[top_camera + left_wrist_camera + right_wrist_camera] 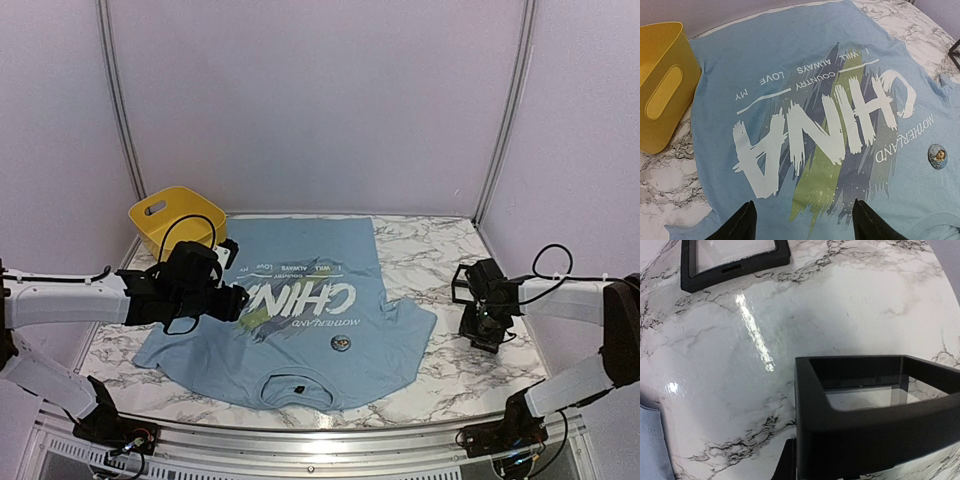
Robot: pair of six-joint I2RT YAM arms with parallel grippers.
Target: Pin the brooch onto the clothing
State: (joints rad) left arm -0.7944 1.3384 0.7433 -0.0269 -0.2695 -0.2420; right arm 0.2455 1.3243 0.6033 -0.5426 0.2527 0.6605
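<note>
Where the overhead camera looks down, the T-shirt (305, 240) lies flat on the counter (440, 250), collar toward the arms and hem toward the far wall, so its long axis runs near to far. The round brooch (341, 343) sits on its chest between the two hands, apart from both. The left hand (232, 300) hovers over the lettering; the right hand (482, 328) is off the shirt, and a yellow basket (175, 215) stands by the hem.

In the left wrist view, the fingers (742, 225) are spread wide and grasp nothing above the print. The brooch lies face up, well to their right.

In the right wrist view, the right hand is shut beside a black frame (865, 425), and a second frame (735, 260) lies beyond it.
</note>
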